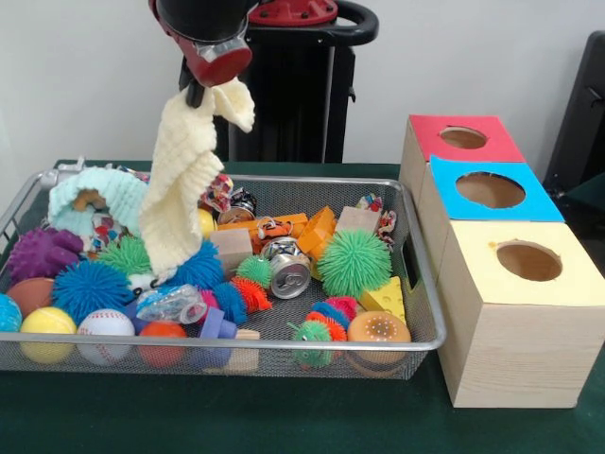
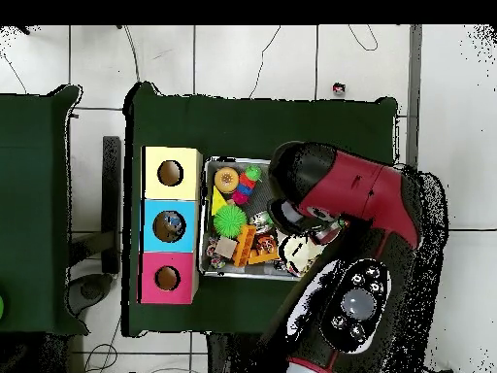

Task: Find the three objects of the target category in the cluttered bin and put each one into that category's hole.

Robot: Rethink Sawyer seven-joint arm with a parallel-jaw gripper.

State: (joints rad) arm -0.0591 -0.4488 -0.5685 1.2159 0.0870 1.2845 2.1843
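The silver wire-mesh bin (image 1: 422, 284) sits on the green table, full of toys. My gripper (image 1: 198, 91) is above the bin's left half, shut on a cream knitted cloth (image 1: 180, 189) that hangs down and touches the clutter below. In the overhead view my arm (image 2: 354, 194) covers the gripper and the right part of the bin (image 2: 206, 216). Three wooden boxes stand beside the bin, each with a round hole: red top (image 1: 463, 138), blue top (image 1: 490, 191), yellow top (image 1: 527, 261).
The bin holds a green spiky ball (image 1: 354, 262), a crushed can (image 1: 288, 274), a yellow cheese wedge (image 1: 385, 298), a baseball (image 1: 104, 326), a blue spiky ball (image 1: 90, 288), a purple spiky toy (image 1: 43, 253), orange blocks (image 1: 317, 230) and a teal knitted piece (image 1: 104, 194).
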